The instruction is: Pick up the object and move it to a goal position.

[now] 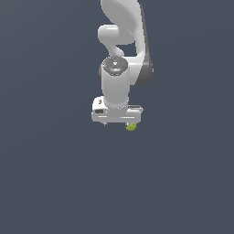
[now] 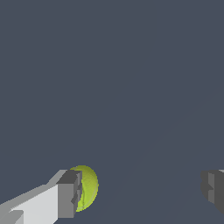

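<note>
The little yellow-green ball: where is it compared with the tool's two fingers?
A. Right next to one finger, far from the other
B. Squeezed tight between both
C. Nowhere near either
A: in the wrist view the ball sits against one finger, with a wide gap to the other.

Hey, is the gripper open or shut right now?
Open. In the wrist view the gripper has a wide gap between its fingers, and the ball sits against one finger only, not clamped.
</note>
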`<state>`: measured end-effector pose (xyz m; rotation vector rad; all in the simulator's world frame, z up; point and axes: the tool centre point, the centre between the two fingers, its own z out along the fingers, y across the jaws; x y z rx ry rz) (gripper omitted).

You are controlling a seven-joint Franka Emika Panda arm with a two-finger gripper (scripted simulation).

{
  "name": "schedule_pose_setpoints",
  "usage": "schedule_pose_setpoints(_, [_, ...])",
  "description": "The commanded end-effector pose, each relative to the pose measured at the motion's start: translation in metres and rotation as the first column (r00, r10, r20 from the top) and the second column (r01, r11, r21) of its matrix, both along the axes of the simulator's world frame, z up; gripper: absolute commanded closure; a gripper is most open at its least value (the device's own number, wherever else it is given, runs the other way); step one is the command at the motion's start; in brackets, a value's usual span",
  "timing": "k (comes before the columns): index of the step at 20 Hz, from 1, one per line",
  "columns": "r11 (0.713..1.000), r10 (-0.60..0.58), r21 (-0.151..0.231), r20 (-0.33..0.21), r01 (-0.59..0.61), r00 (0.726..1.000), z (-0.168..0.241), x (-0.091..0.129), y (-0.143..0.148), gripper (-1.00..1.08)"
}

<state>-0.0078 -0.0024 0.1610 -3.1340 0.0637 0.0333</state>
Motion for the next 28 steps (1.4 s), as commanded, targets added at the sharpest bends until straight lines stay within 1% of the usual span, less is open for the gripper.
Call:
schedule_pose_setpoints(1, [1.0, 0.0, 0.0, 0.0, 0.0, 1.0, 0.0, 0.0, 0.0, -0.92])
schedule_pose_setpoints(10, [1.0, -0.012, 0.021, 0.0, 0.012, 1.0, -0.002, 0.002, -0.012, -0.92])
schedule_pose_setpoints(15, [1.0, -0.006, 0.019, 0.0, 0.006, 1.0, -0.003, 0.001, -0.01, -0.92])
schedule_pose_setpoints(22, [0.998, 0.059, 0.012, 0.005, -0.059, 0.998, -0.018, -0.013, 0.009, -0.92])
schedule_pose_setpoints(28, [0.986, 0.169, 0.001, 0.011, -0.169, 0.986, -0.041, -0.039, 0.04, -0.92])
